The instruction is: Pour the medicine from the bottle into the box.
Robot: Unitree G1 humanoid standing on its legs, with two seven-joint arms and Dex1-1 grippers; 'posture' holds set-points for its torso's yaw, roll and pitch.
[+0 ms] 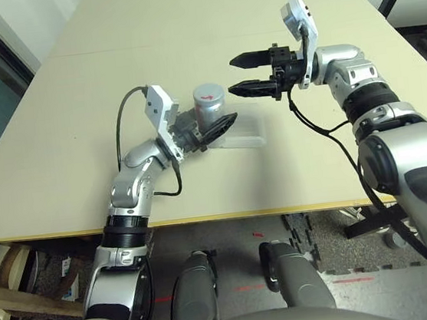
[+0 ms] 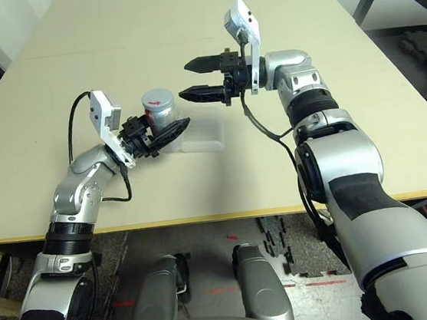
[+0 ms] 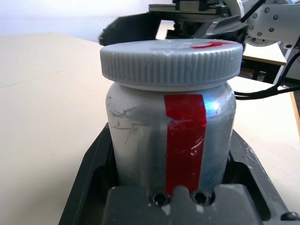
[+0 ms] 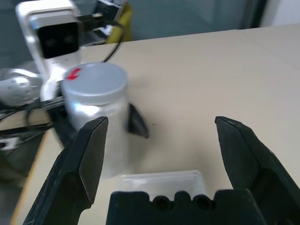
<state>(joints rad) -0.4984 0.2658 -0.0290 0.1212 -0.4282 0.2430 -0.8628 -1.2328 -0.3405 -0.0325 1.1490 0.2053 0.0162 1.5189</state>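
The left pincer (image 1: 221,126) clamps the upright bottle (image 1: 209,106), cap on; the right pincer (image 1: 239,76) gapes empty; the box (image 1: 243,136) awaits pouring.

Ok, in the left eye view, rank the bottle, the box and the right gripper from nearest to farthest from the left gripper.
1. The bottle: held upright in the left gripper, cap on.
2. The box: on the table just right of the left gripper's tips.
3. The right gripper: farther right and higher, jaws open and pointing left towards the bottle.
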